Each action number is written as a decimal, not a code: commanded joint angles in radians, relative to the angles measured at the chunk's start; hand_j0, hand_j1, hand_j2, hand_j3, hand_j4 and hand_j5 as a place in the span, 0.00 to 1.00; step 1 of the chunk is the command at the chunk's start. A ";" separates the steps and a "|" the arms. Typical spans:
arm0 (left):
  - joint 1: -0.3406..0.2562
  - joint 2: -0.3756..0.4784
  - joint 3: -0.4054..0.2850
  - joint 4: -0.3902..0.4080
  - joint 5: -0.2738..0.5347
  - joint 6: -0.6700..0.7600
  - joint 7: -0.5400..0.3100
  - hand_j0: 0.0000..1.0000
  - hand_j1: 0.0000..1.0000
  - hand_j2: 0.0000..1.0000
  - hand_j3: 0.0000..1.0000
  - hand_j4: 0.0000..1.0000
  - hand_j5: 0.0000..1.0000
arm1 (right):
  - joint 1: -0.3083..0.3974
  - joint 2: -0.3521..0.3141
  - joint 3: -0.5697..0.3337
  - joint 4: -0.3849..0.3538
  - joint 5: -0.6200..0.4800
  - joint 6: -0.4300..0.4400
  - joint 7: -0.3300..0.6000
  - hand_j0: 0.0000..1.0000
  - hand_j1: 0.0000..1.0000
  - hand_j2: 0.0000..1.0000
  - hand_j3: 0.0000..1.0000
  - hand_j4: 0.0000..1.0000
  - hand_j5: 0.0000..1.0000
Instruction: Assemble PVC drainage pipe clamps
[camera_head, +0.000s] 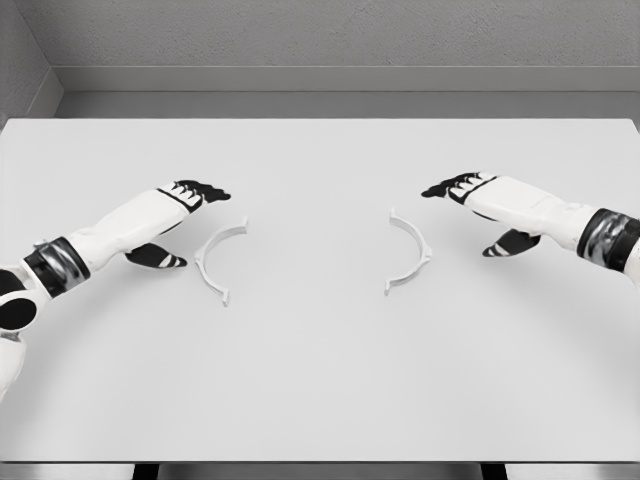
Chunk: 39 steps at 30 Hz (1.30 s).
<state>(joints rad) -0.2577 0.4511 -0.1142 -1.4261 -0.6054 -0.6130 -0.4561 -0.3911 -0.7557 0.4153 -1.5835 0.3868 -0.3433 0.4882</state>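
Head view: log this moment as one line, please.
stage: pre-grasp | left hand: open, beside left clamp half | right hand: open, beside right clamp half | halves: apart, flat on table

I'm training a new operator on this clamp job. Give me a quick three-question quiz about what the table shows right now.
1. True or false: the left hand is holding the left clamp half.
2. How many clamp halves lie on the table?
3. The right clamp half and the left one are: A) joined B) apart C) stacked.

Key: 1 false, both it and the right hand hold nothing; 2 two; 3 B.
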 joint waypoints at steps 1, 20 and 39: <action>0.000 -0.002 -0.001 -0.011 0.007 0.002 0.000 1.00 1.00 1.00 1.00 1.00 1.00 | -0.002 0.042 0.002 0.048 -0.003 0.001 0.001 1.00 1.00 1.00 1.00 1.00 1.00; 0.005 -0.045 -0.002 0.001 -0.040 0.002 0.000 1.00 1.00 1.00 1.00 1.00 1.00 | -0.029 0.159 0.007 0.117 0.000 0.001 0.009 1.00 1.00 1.00 1.00 1.00 1.00; 0.002 -0.121 -0.002 -0.011 -0.079 0.002 0.000 1.00 1.00 1.00 1.00 1.00 1.00 | -0.032 0.196 0.025 0.146 0.015 0.001 0.007 1.00 1.00 1.00 1.00 1.00 1.00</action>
<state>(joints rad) -0.2562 0.3321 -0.1207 -1.4353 -0.6903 -0.6131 -0.4563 -0.4234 -0.5604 0.4412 -1.4414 0.4057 -0.3434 0.4963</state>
